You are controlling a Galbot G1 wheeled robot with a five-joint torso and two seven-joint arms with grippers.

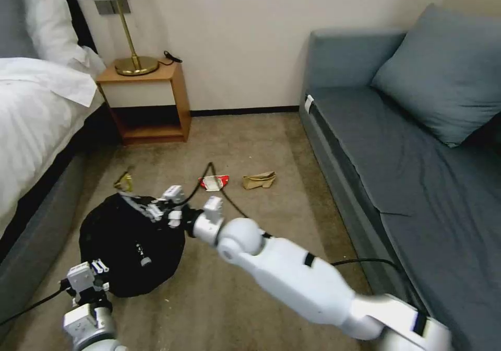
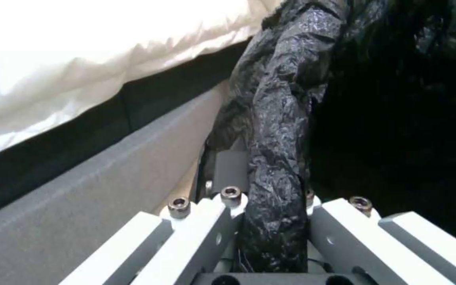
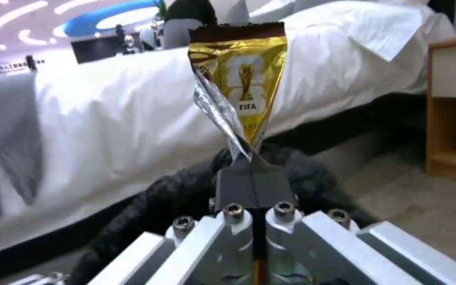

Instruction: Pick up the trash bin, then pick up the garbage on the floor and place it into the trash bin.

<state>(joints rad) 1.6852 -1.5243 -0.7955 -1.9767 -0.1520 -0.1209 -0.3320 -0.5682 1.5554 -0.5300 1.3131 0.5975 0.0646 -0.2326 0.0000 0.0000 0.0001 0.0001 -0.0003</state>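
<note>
Three pieces of garbage show: a gold foil snack wrapper (image 3: 241, 85) pinched between the pressed-together fingers of the right gripper (image 1: 156, 210) above the trash bin (image 1: 130, 246) at lower left of the head view, plus a red-and-white wrapper (image 1: 213, 182) and a crumpled tan paper bag (image 1: 259, 180) lying mid-frame on the beige carpet (image 1: 250, 142). The left gripper (image 2: 270, 194) clamps the bin's black bag rim; its white body is hidden. A bed, nightstand and grey sofa ring the floor

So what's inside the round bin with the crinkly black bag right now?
A small whitish item on the dark bag lining. The right gripper holds the gold foil snack wrapper over the black-bagged round bin.
</note>
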